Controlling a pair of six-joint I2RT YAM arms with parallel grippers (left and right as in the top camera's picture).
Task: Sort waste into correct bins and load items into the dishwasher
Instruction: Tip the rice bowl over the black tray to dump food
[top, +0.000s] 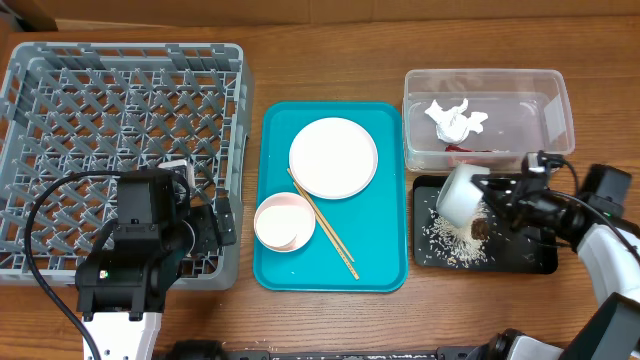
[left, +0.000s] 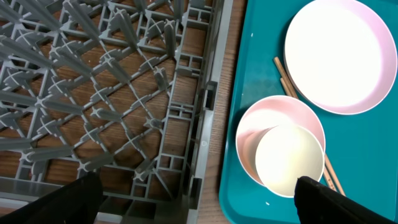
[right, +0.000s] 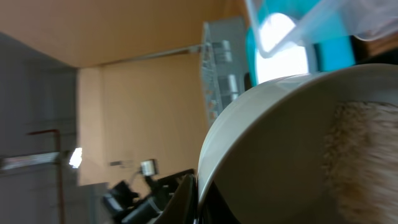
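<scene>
My right gripper (top: 497, 192) is shut on the rim of the pale grey-green bowl (top: 461, 192), which is tipped on its side over the black tray (top: 530, 256). Rice (top: 450, 240) and a brown lump (top: 480, 230) lie in that tray. The bowl fills the lower right of the right wrist view (right: 280, 155), two fingers pinching its rim. The clear tub (top: 485, 75) holds the white napkin (top: 455, 120) and red wrapper (top: 462, 148). My left gripper (left: 196, 208) is open and empty over the grey rack's (top: 120, 110) front right corner. The plate (top: 333, 157), pink bowl (top: 272, 208) with the white cup (left: 289, 158) inside, and chopsticks (top: 325, 225) lie on the teal tray.
The teal tray (top: 385, 250) sits between the rack and the two bins. The rack's side wall (left: 202, 124) stands just left of the tray's edge. A strip of bare wooden table shows between them.
</scene>
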